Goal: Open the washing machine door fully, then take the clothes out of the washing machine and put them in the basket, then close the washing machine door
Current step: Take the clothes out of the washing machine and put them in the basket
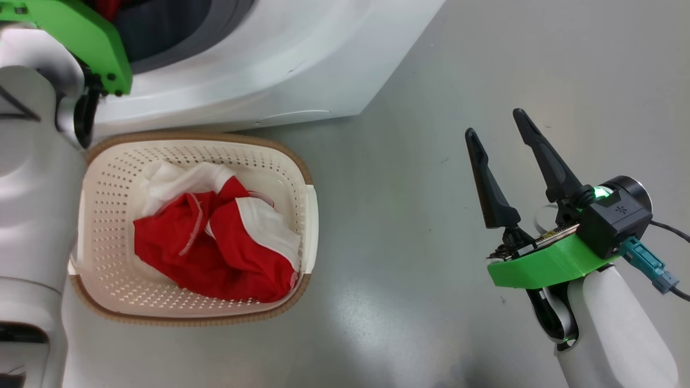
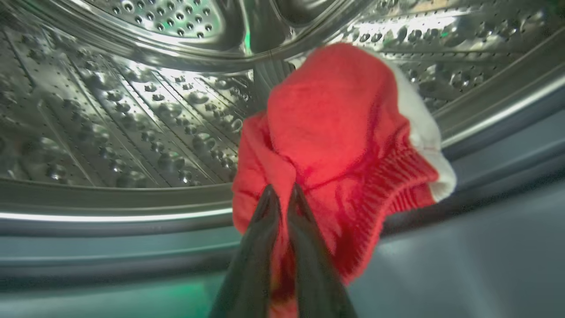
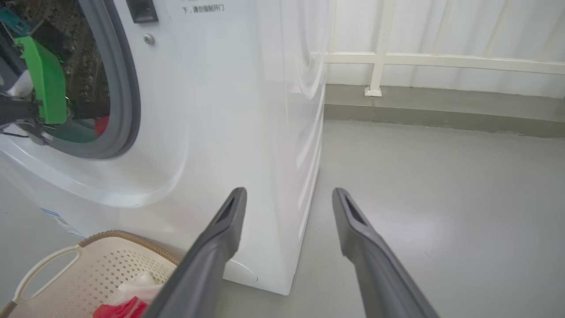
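Inside the steel drum (image 2: 132, 123) of the washing machine (image 1: 269, 70), my left gripper (image 2: 282, 192) is shut on a red garment with white trim (image 2: 335, 119), one of the clothes, near the drum's lip. More red and white clothes (image 1: 215, 242) lie in the cream basket (image 1: 199, 137) on the floor in front of the machine. My right gripper (image 1: 494, 123) hovers open and empty over the floor, right of the basket. In the right wrist view it (image 3: 288, 193) points at the machine's (image 3: 247, 110) front corner. The washing machine door is out of view.
My left forearm (image 1: 32, 188) reaches up past the basket's left side into the opening, its green wrist mount (image 3: 44, 79) inside the grey gasket (image 3: 128, 88). Grey floor (image 1: 431, 269) spreads to the right. A white railing (image 3: 441, 59) and curtain stand behind.
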Robot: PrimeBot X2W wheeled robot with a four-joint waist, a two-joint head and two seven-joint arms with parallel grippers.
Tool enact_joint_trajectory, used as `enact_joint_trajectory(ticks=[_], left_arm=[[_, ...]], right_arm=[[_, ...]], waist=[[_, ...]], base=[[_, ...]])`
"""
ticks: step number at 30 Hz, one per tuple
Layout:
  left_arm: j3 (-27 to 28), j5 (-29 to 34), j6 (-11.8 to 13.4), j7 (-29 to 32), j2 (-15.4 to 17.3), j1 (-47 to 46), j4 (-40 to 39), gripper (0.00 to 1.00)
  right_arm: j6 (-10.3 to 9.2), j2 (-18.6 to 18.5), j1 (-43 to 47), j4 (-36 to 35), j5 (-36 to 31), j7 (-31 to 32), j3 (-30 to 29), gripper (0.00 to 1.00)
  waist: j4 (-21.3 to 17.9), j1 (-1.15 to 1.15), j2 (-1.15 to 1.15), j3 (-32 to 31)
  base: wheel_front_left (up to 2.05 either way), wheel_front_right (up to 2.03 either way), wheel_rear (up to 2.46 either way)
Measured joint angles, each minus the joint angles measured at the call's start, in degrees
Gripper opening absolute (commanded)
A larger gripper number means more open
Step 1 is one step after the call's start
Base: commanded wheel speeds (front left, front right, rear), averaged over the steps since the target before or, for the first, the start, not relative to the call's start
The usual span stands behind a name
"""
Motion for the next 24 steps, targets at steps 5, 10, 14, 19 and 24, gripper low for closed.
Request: enact_joint_trajectory(ticks=[5, 10, 14, 19, 24], left_arm=[[-0.1, 0.41, 0.86, -6.95, 0.45, 0.26, -1.66, 0.0], [-0.05, 0.31, 0.77, -12.12, 0.3, 1.43, -3.72, 0.0], [0.04, 0.11, 0.77, -13.79, 0.19, 4.18, -6.17, 0.0], [0.78, -0.2, 0.79, -14.27, -0.3, 7.97, -12.24, 0.0], [2.29, -0.2, 1.34, -14.29, -0.75, 12.41, -18.63, 0.0]], right_arm=[[0.0, 0.0, -0.01, 0.53, 0.01, 0.0, -0.05, 1.0], [0.0, 0.0, 0.0, 0.62, 0.0, 0.0, -0.42, 1.0], [0.0, 0.0, 0.02, 0.68, -0.01, 0.0, -1.0, 1.0], [0.0, -0.02, 0.24, 0.74, -0.11, 0.0, -1.83, 1.0], [0.0, -0.01, 0.37, 0.86, -0.26, 0.0, -1.93, 1.0]], waist=[[0.56, 0.0, 0.0, -0.61], [1.32, 0.0, 0.0, -1.62], [2.04, 0.0, 0.0, -2.64], [3.12, 0.0, 0.0, -4.21], [3.92, 0.0, 0.0, -5.8]], base=[[0.0, 0.0, 0.0], [0.0, 0.0, 0.0], [0.0, 0.0, 0.0], [0.0, 0.0, 0.0], [0.0, 0.0, 0.0]])
